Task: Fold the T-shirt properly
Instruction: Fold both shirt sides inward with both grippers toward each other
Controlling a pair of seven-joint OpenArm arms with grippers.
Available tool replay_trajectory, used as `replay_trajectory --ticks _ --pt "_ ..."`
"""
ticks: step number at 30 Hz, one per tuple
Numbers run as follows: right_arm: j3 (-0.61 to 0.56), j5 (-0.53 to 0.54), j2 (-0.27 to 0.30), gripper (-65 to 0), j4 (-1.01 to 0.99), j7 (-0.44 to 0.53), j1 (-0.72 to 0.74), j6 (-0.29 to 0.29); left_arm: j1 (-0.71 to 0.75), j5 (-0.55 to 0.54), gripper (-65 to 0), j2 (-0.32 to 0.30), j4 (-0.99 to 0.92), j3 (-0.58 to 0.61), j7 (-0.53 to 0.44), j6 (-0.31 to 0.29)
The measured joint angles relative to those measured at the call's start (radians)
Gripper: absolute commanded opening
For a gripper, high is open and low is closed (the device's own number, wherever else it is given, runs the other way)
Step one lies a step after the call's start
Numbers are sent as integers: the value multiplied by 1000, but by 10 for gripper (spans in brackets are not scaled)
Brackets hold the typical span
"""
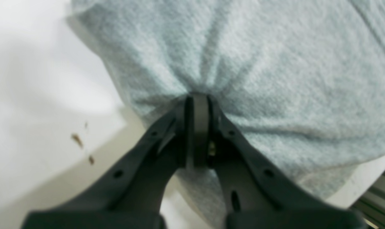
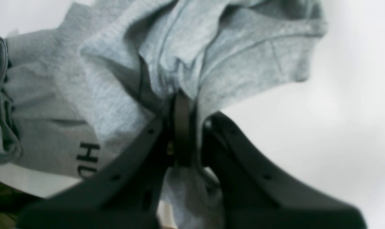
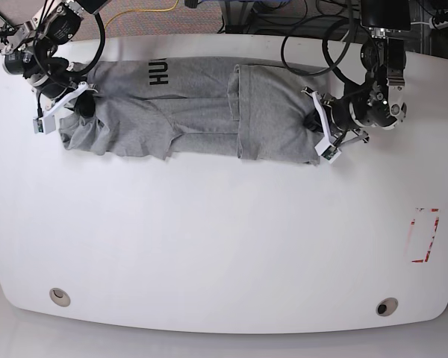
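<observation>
- I had the T-shirt (image 3: 187, 112) spread lengthwise along the far side of the worktop (image 3: 224, 246), stretched between my two sets of fingers.
- My left gripper (image 1: 197, 101) was pinched shut on its end of the cloth; my right gripper (image 2: 179, 98) was likewise clamped on bunched fabric.
- I judged this the grasp before a fold; next, the right gripper's end needed folding inward over the shirt.

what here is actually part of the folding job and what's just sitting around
Part of the job:
T-shirt
left end effector, shut on the T-shirt
right end effector, shut on the T-shirt

Just lying about:
red-outlined rectangle on the table
cables
</observation>
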Motion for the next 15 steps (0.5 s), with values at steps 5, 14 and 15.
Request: replay_trajectory --ticks 5,14,15 --pt "-93 -11 10 -650 78 -11 -23 -1 -4 69 -639 37 8 4 -6 0" --pt "-265 4 1 -650 185 0 -37 -95 -7 159 -639 97 13 4 -18 2" --pt "-278 5 -8 -650 186 -3 -36 -95 -8 169 -639 103 13 4 -20 3"
